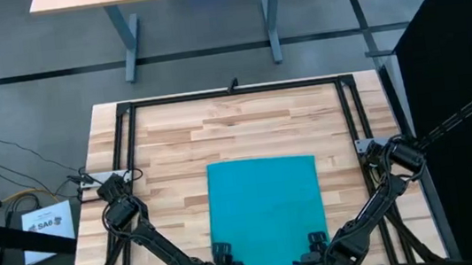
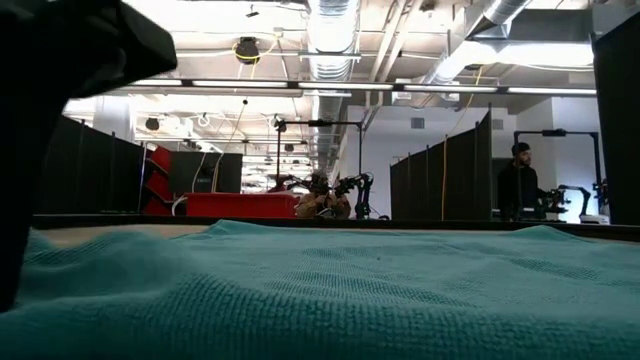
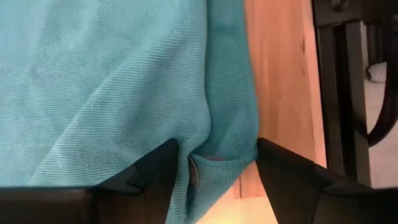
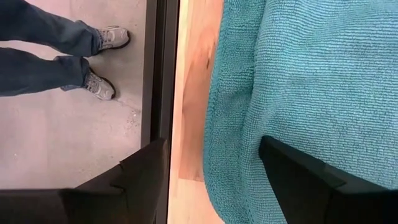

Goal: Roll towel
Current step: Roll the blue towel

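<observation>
The teal towel [image 1: 266, 214] lies spread flat on the wooden table, its near edge by the table's near edge. It fills the foreground of the low view [image 2: 320, 290]. My left gripper [image 1: 223, 257] is open at the towel's near left corner, which lies between its fingers in the left wrist view [image 3: 217, 155]. My right gripper [image 1: 319, 250] is open at the near right corner. In the right wrist view [image 4: 214, 162] one finger stands over the table's edge and the other over the cloth [image 4: 298, 74]. My left gripper has the towel's near left corner [image 3: 214, 140] between its two open fingers, which come from above. The cloth is gathered into a raised fold between them and reaches both inner sides. The corner's tip curls up; the rest lies flat on the table. My right gripper: I cannot tell whether its fingers touch the cloth.
Bare wood [image 1: 244, 123] lies beyond the towel's far edge. A black frame [image 1: 231, 93] runs around the tabletop. A person's legs [image 4: 62, 56] stand on the floor beside the table. Another person [image 2: 518, 185] stands far off in the room.
</observation>
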{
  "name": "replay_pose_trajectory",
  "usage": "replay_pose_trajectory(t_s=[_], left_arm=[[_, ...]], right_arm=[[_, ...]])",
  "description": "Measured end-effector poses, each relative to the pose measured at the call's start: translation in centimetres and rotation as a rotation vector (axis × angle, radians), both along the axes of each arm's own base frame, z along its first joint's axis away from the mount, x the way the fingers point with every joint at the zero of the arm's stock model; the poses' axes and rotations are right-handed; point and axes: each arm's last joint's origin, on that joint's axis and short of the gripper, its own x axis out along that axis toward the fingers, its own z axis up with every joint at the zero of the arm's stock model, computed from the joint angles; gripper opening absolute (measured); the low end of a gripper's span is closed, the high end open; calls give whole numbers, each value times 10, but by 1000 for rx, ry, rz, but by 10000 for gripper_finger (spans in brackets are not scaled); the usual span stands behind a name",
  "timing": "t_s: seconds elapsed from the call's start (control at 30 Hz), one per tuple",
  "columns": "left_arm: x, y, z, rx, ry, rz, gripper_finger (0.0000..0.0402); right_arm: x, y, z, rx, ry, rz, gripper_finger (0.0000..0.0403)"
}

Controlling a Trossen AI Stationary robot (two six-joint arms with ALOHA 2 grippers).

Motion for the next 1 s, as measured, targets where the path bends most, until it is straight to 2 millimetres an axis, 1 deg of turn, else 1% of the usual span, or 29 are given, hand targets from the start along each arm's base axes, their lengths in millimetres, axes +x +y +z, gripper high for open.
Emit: replay_pose_trajectory(t_s=[0.1,0.33,0.57,0.73,0.83,0.9,1.0], left_arm=[[-2,-3,-5,16,0,5,198],[-3,-3,-5,15,-12,56,187],[-4,-5,-7,3,-20,115,148],[-4,-5,-7,0,-23,126,119],[-4,-5,-7,3,-28,128,109],[-4,-5,-7,4,-30,131,103],[-4,-5,-7,4,-33,141,91]], right_arm=[[-1,1,0,-2,1,1,249],[-3,2,0,3,6,-16,249],[-8,6,0,2,8,-41,244],[-12,8,-2,-3,10,-28,216],[-13,8,-10,-11,27,-52,194],[-12,9,-17,-14,45,-65,176],[-12,12,-20,-6,49,-78,142]])
